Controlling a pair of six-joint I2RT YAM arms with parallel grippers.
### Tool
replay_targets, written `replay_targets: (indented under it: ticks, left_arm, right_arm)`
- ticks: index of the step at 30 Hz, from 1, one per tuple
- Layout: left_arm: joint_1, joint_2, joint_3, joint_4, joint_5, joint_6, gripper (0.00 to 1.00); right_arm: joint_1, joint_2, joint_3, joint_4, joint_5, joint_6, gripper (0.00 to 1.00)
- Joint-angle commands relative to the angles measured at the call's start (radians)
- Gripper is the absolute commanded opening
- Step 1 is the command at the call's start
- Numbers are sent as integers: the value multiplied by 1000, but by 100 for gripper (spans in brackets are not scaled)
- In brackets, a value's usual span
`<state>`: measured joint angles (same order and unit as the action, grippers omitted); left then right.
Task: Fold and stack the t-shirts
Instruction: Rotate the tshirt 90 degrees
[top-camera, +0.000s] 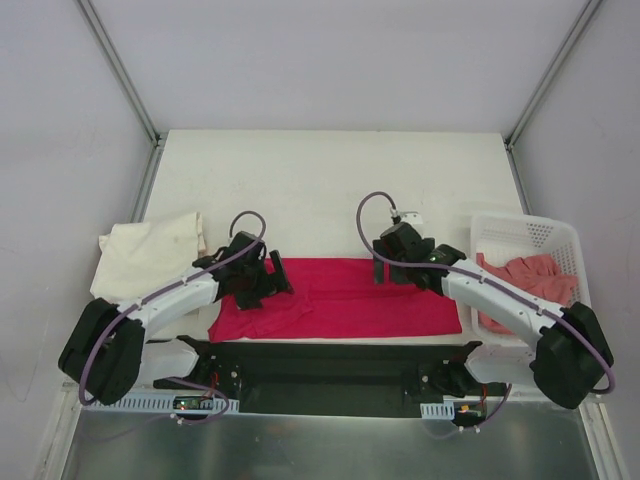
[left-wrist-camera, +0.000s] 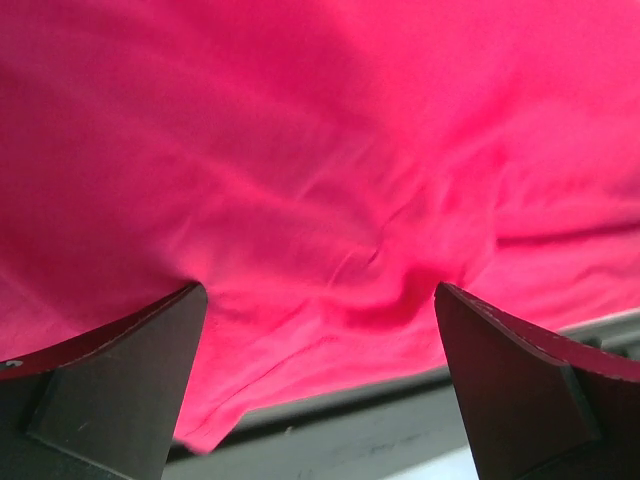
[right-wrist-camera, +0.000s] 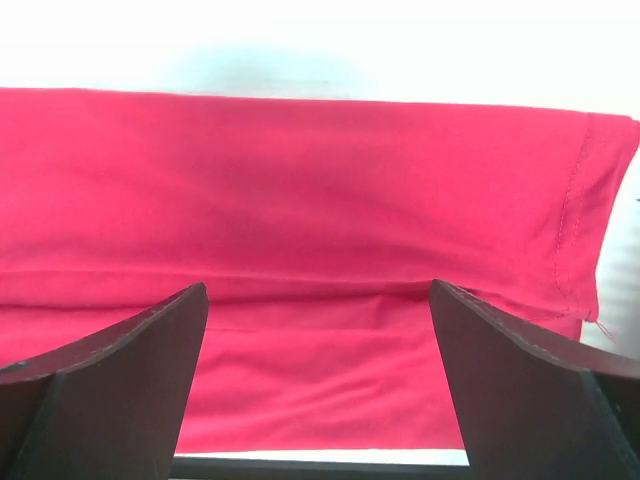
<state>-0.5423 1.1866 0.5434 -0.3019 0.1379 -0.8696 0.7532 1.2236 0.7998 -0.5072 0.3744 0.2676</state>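
The crimson-pink t-shirt (top-camera: 345, 300) lies folded into a long strip across the table's near middle. My left gripper (top-camera: 262, 287) is open, low over the strip's rumpled left end (left-wrist-camera: 320, 200), its fingers (left-wrist-camera: 120, 380) spread on the cloth. My right gripper (top-camera: 392, 268) is open over the strip's far edge right of centre; the smooth cloth (right-wrist-camera: 300, 200) with its hemmed end fills that wrist view. The cream-white t-shirt (top-camera: 150, 252) lies folded at the left. The salmon-pink t-shirt (top-camera: 530, 278) lies crumpled in the basket.
A white plastic mesh basket (top-camera: 528, 232) stands at the table's right edge. A black base plate (top-camera: 330, 372) runs along the near edge between the arm bases. The white tabletop (top-camera: 330, 180) stretches behind the shirt.
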Motion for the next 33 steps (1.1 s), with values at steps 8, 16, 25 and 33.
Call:
replay_targets:
  ticks: [8, 16, 25, 33]
  left_arm:
    - [88, 402, 289, 4, -74, 86, 99]
    - [148, 892, 893, -42, 55, 216, 99]
    - [160, 1368, 1672, -178, 299, 182, 99]
    - [151, 1547, 1928, -160, 313, 146, 99]
  right_arm:
    - [-224, 255, 6, 125, -314, -7, 96]
    - [-146, 165, -166, 214, -546, 67, 96]
    - [276, 306, -31, 332, -664, 171, 96]
    - [307, 257, 59, 230, -571, 114, 96]
